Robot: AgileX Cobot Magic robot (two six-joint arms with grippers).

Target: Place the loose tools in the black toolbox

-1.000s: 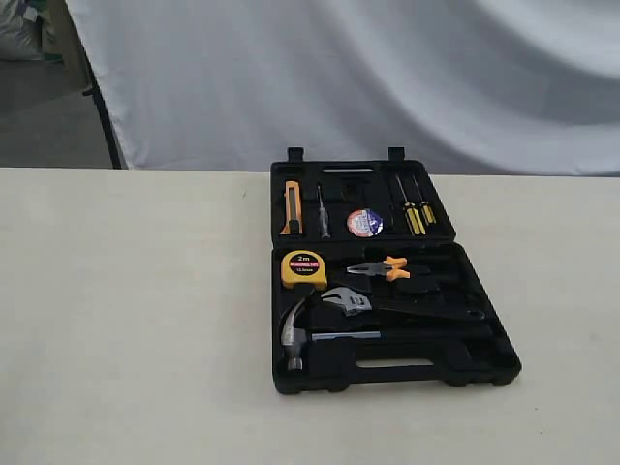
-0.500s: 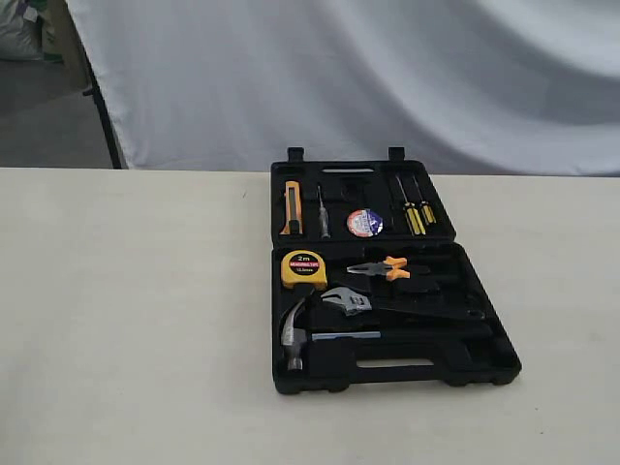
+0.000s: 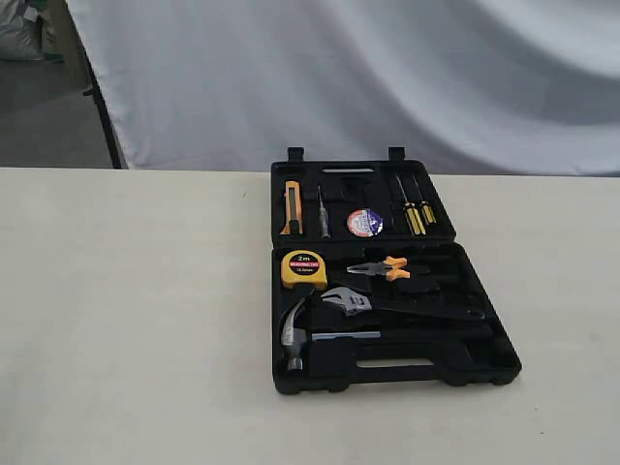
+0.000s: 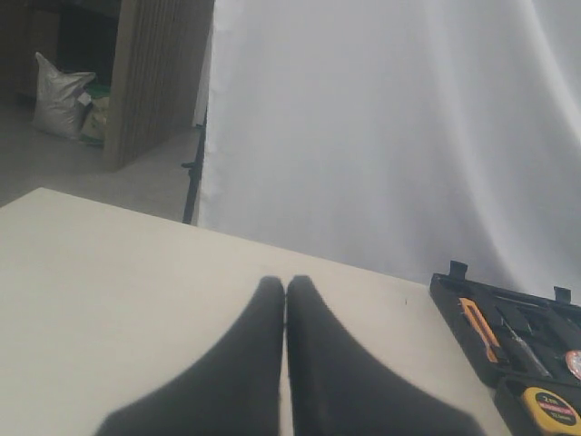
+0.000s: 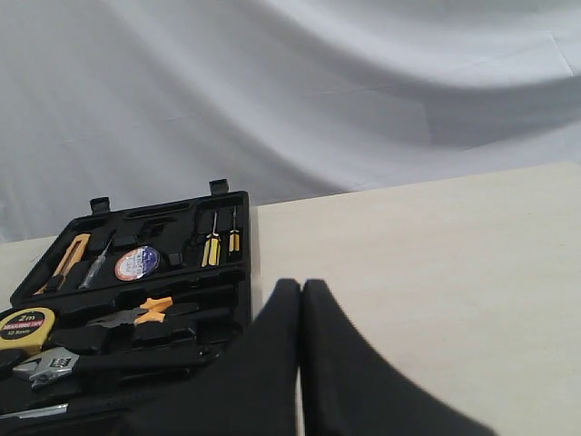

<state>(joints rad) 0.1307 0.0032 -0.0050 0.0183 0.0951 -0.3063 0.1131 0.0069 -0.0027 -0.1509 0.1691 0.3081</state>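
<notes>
The black toolbox (image 3: 484, 334) lies open on the table, right of centre. In its near half lie the claw hammer (image 3: 294, 334) and the adjustable wrench (image 3: 351, 301). The tape roll (image 3: 364, 223) sits in the far half. Neither arm shows in the exterior view. My left gripper (image 4: 286, 283) is shut and empty above bare table, with the toolbox (image 4: 447, 292) off to one side. My right gripper (image 5: 301, 286) is also shut and empty, beside the toolbox (image 5: 243, 243); the tape roll (image 5: 136, 262) and wrench (image 5: 41, 366) show there.
A yellow tape measure (image 3: 303, 268) and orange-handled pliers (image 3: 381, 267) sit in the near half. An orange knife (image 3: 292, 206) and screwdrivers (image 3: 415, 215) fill the far half. A white cloth (image 3: 339, 77) hangs behind the table.
</notes>
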